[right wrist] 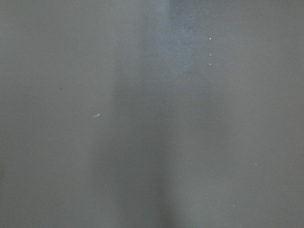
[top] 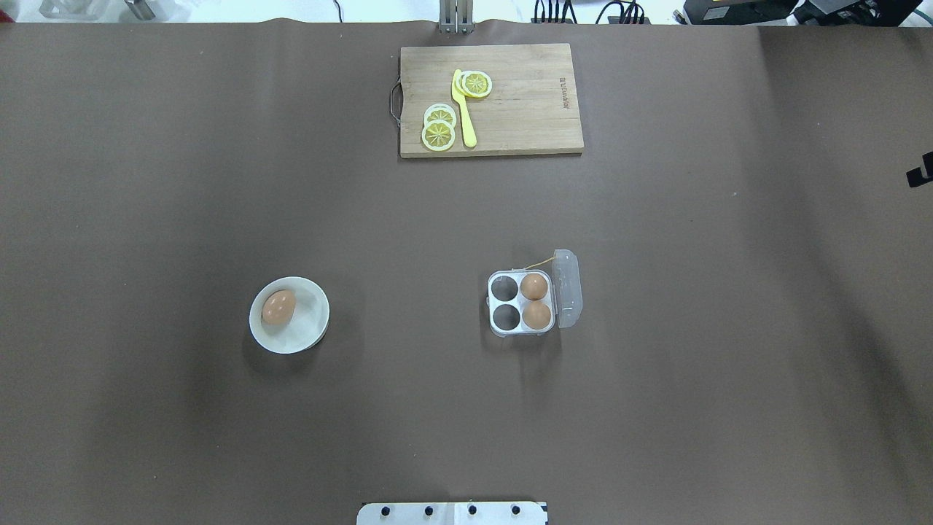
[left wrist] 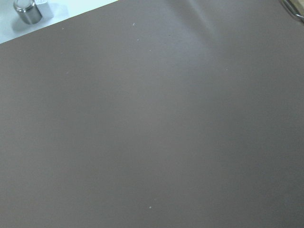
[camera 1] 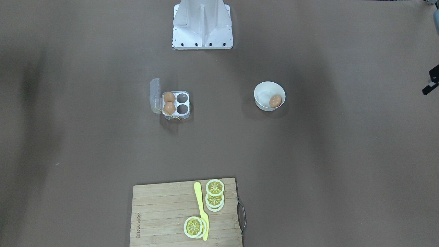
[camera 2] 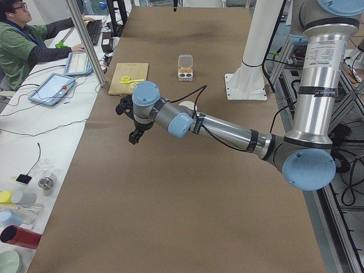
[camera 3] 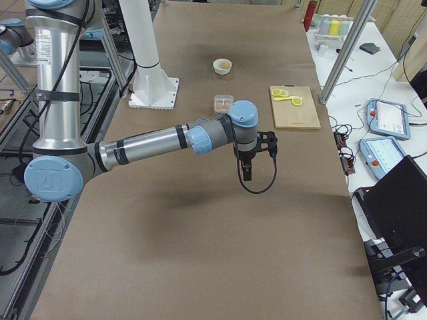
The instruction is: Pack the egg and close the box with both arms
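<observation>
The clear box point(top: 521, 302) sits open on the brown table, its lid point(top: 567, 288) folded out to the side with a yellow string point(top: 539, 262). Two eggs point(top: 533, 286) point(top: 537, 315) fill the cells next to the lid; the other two cells are empty. A third egg point(top: 278, 307) lies in a white bowl point(top: 313, 324). My left gripper point(camera 2: 134, 136) hovers over the table's left end, far from the bowl. My right gripper point(camera 3: 245, 173) hovers over the right end, far from the box. I cannot tell whether either is open or shut. The right wrist view shows only bare table; the left also shows a metal jar and a corner of the cutting board.
A wooden cutting board point(top: 525, 109) with lemon slices point(top: 439, 135) and a yellow knife point(top: 466, 124) lies at the table's far edge. The white robot base point(camera 1: 202, 31) stands at the near edge. An operator point(camera 2: 20, 48) sits at a side desk.
</observation>
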### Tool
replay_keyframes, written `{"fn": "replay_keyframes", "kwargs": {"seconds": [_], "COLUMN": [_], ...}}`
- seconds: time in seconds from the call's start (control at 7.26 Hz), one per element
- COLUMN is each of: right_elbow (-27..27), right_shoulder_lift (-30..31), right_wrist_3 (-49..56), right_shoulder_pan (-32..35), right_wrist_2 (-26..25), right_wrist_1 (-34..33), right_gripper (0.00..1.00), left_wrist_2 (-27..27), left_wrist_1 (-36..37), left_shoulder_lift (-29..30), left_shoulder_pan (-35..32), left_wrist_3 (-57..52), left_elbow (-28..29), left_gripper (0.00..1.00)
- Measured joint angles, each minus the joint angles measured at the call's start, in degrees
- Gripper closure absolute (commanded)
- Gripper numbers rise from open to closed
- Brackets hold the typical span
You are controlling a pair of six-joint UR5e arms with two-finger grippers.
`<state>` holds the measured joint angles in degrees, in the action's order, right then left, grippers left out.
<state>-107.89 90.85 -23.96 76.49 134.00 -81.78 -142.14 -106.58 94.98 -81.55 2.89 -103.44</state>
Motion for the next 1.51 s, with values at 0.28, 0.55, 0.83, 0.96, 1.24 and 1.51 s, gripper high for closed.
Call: {"fn": "replay_keyframes", "kwargs": {"seconds": [0.28, 0.55, 0.83, 0.96, 1.24, 1.51], "right_elbow": [-0.73, -1.76, -2.83, -3.25, -4.25, -4.91], "right_shoulder_lift": [-1.75, -3.41, -4.53, -4.65, -4.73, -5.41], "right_wrist_3": [-6.67, -13.53, -19.04, -20.11, -20.88, -22.31], "right_shoulder_pan": [-3.73, -7.68, -11.23, -12.22, -13.34, -14.79], "right_wrist_2": [-1.72, -4.19, -7.03, -7.92, -8.42, -8.48], "right_wrist_1": [0.12, 0.13, 0.13, 0.12, 0.06, 0.05], "right_gripper": [0.0, 0.01, 0.04, 0.09, 0.07, 0.01], "left_wrist_2": [2.94, 10.94, 17.01, 19.21, 21.23, 23.95], "left_wrist_1": [-2.95, -4.57, -4.64, -4.48, -4.29, -4.26], "left_shoulder_lift": [1.4, 2.86, 4.46, 5.16, 5.56, 5.92], "left_shoulder_pan": [7.61, 18.08, 27.13, 31.21, 37.25, 42.43], "left_wrist_3": [12.32, 25.43, 34.1, 37.35, 41.95, 45.01], "left_elbow": [-3.33, -7.38, -9.11, -9.21, -9.17, -8.75], "left_gripper": [0.02, 0.02, 0.06, 0.08, 0.08, 0.1]}}
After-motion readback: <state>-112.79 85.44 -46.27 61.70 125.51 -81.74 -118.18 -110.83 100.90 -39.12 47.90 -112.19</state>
